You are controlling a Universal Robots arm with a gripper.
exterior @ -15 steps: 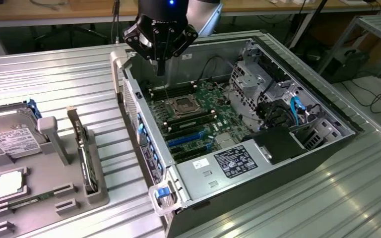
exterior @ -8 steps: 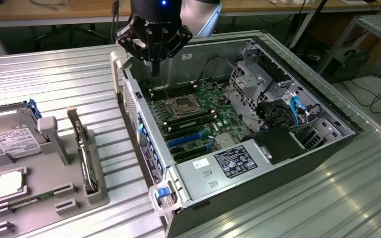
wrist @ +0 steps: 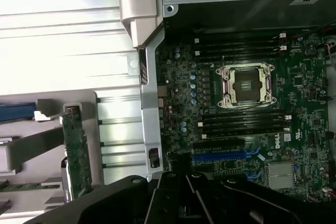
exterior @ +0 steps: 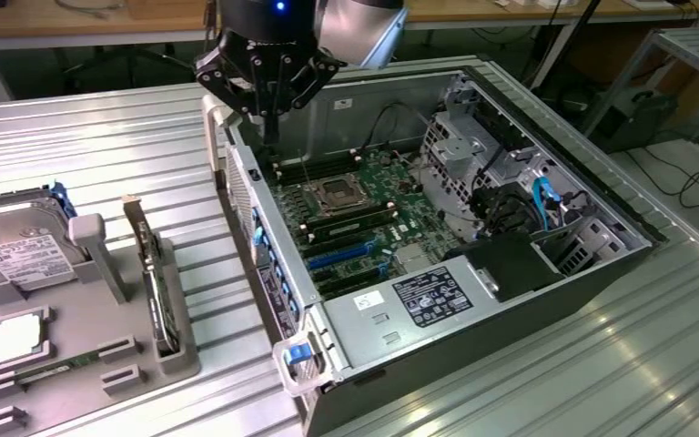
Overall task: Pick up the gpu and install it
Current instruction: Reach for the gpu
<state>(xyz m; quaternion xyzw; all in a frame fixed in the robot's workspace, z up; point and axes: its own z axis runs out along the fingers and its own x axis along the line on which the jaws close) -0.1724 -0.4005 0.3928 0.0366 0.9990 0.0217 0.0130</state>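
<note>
While gpu [exterior: 156, 282] stands racked, ribbed metal table [exterior: 106, 155], closed pincer [exterior: 269, 135]

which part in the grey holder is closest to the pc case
The gpu, the thin card standing on edge; the hard drive and memory stick sit farther toward the exterior view's left.

Dell logo [wrist: 276, 140] on motherboard [wrist: 310, 103], other labels illegible

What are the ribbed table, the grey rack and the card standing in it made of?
The table: probably aluminium, bare and ribbed, with a silvery sheen. The rack: likely plastic, matte grey, blocky moulded shapes. The card: green circuit board studded with small parts, with a pale metal strip at one end.
</note>
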